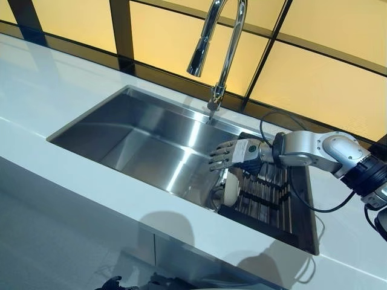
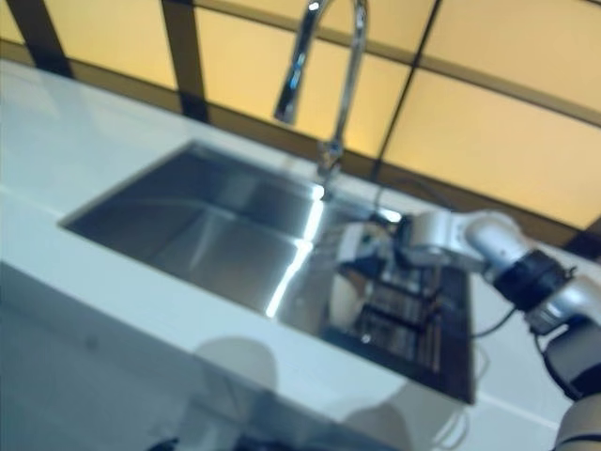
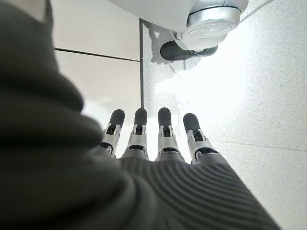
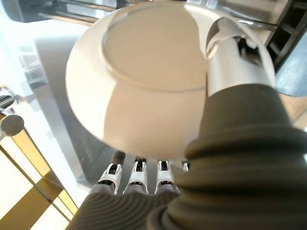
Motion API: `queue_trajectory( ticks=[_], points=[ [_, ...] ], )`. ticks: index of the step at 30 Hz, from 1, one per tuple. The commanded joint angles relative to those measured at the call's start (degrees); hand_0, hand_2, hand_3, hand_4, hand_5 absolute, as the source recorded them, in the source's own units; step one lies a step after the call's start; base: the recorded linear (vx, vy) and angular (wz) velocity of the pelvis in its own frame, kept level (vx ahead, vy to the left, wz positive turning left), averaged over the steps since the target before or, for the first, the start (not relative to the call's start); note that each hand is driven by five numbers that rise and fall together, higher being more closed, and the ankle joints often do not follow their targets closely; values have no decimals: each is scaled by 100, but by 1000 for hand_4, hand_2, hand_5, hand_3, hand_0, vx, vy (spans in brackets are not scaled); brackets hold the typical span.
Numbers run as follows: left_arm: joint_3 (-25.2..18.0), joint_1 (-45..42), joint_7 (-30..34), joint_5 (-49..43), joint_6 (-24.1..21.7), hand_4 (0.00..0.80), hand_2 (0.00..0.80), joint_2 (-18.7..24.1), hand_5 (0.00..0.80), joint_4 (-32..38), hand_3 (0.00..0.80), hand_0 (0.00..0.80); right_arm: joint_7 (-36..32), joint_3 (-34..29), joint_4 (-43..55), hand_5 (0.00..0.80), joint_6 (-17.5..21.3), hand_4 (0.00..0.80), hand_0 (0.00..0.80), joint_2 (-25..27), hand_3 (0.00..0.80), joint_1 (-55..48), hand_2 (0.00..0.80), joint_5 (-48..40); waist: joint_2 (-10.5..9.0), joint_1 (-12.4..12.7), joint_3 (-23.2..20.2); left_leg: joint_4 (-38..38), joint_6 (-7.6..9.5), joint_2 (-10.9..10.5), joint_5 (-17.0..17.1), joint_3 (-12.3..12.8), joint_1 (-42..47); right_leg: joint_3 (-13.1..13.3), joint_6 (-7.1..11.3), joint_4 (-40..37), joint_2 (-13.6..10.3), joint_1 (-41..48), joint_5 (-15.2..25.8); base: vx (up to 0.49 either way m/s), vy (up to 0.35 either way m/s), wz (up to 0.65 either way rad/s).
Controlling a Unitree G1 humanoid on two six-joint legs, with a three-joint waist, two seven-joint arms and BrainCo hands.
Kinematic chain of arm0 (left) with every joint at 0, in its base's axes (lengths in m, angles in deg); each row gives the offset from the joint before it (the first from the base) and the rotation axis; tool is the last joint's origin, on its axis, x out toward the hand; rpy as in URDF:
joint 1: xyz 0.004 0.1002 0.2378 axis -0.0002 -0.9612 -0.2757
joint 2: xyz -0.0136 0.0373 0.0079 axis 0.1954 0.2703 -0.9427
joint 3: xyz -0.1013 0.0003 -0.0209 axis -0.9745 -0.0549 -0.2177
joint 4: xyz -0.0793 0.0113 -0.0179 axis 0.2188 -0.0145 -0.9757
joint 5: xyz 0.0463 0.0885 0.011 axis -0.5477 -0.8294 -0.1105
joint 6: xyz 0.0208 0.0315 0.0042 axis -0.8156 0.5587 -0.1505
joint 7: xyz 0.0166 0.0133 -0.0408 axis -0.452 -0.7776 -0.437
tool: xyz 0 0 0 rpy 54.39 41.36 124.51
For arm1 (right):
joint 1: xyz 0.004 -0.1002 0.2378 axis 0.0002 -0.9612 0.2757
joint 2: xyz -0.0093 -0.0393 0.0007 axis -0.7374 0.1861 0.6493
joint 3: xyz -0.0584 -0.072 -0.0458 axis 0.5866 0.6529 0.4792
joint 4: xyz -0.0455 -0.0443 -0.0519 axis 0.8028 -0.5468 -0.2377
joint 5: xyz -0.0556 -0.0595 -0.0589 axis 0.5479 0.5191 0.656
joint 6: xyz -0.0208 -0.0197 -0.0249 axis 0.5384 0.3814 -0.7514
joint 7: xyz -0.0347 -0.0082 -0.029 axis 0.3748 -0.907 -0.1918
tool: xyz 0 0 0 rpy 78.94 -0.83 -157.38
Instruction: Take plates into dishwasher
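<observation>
White plate point(image 4: 144, 81) between open thumb and fingers, right hand point(image 1: 237, 154) over sink rack point(image 1: 269, 199); left hand point(image 3: 158, 143) fingers straight, empty.

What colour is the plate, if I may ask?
Plain white plate, unpatterned; clearest in the right wrist view.

The sink point(image 1: 139, 136) is sunk into the countertop point(image 1: 42, 96), its long side running from far left toward near right. The faucet point(image 1: 217, 42) rises from the sink's back edge, spout arching over the basin. A slatted rack point(image 1: 266, 196) sits in the sink's right end. One plate point(image 4: 144, 72) stands on edge at the rack's left side — toward the open basin. The right hand point(image 1: 233, 154) reaches in from the right over the rack, against the plate, fingers behind it, thumb on its face. The left hand point(image 3: 158, 139) hangs below the counter's front edge, over the floor.
</observation>
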Motion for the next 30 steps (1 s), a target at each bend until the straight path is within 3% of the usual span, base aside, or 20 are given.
queue_trajectory(
  ticks=[1,10,13,16,30],
  points=[
    [251,186,1,102,-105,0,0,115,0,107,0,0,175,5,-224,0,-247,0,0,97,0,210,0,-79,6,205,154,-94,207,-198,-130,584,-60,-102,192,83,73,175,-304,0,0,0],
    [238,182,13,122,-122,0,0,129,0,101,0,0,381,-9,-298,0,-256,0,0,67,0,145,0,60,-3,217,175,-101,211,-194,-130,587,-65,-124,197,88,75,166,-304,0,0,0],
    [220,170,16,121,-150,0,0,130,0,89,0,0,523,-54,-252,558,-265,558,558,67,558,94,558,218,-6,218,195,-97,219,-197,-128,584,-71,-118,197,94,77,160,-299,0,0,0],
    [213,169,12,117,-142,0,0,128,0,96,0,0,579,-99,-246,800,-233,800,800,68,800,61,800,271,-13,219,204,-91,220,-199,-133,585,-73,-118,198,99,79,160,-302,0,0,0],
    [199,167,15,123,-141,0,0,168,0,120,0,0,528,-71,-221,800,-190,800,800,157,800,77,800,227,-31,216,215,-92,233,-201,-131,587,-83,-112,208,144,69,128,-306,0,0,0]
  ],
)
